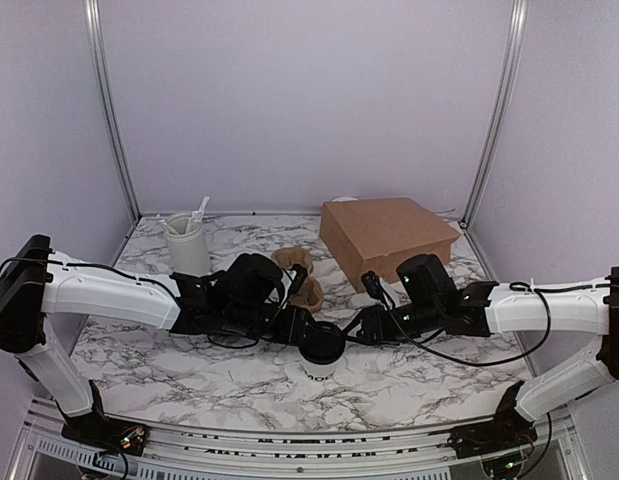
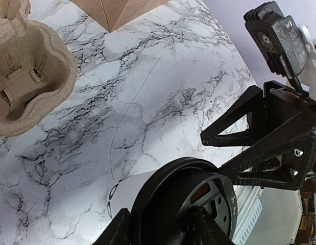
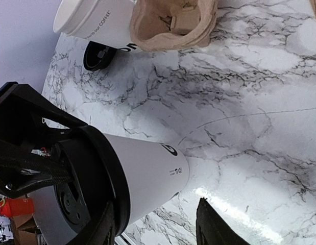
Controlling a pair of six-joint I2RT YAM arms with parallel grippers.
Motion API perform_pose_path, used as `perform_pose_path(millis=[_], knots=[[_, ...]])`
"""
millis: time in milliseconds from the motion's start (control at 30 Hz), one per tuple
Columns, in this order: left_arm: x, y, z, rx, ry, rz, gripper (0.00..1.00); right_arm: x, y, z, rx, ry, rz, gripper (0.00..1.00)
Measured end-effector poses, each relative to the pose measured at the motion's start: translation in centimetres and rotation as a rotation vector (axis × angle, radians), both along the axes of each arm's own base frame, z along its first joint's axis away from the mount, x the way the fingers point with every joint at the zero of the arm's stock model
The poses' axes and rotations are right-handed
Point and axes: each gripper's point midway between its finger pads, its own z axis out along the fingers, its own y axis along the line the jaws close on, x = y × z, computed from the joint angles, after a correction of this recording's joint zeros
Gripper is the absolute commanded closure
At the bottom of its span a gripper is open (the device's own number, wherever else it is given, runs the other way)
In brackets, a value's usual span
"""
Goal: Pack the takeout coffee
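Note:
The takeout coffee (image 1: 320,350), a white paper cup with a black lid, stands on the marble table near the front centre. My left gripper (image 1: 297,325) reaches it from the left. In the left wrist view its fingers (image 2: 114,229) sit part open beside the rim of the black lid (image 2: 183,204), so the left gripper (image 2: 162,228) is not shut on it. My right gripper (image 1: 361,325) is at the cup's right side. In the right wrist view the right gripper (image 3: 158,224) is open round the cup body (image 3: 147,178), one finger apart from it.
The brown pulp cup carrier (image 1: 301,280) lies just behind the cup; it also shows in the left wrist view (image 2: 30,81) and the right wrist view (image 3: 173,23). A brown cardboard box (image 1: 389,235) stands back right. A white tumbler with cutlery (image 1: 187,245) stands back left.

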Motion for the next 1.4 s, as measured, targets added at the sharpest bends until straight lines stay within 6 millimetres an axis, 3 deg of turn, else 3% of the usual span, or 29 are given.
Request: perform_pose_path(millis=[967, 1400], knots=[[0.1, 0.0, -0.1, 0.0, -0.008, 0.0, 0.58, 2.3, 1.3, 0.3, -0.017, -0.026, -0.03, 0.48], [0.0, -0.1, -0.4, -0.004, -0.006, -0.005, 0.58, 1.8, 1.1, -0.5, -0.011, -0.044, -0.012, 0.47]])
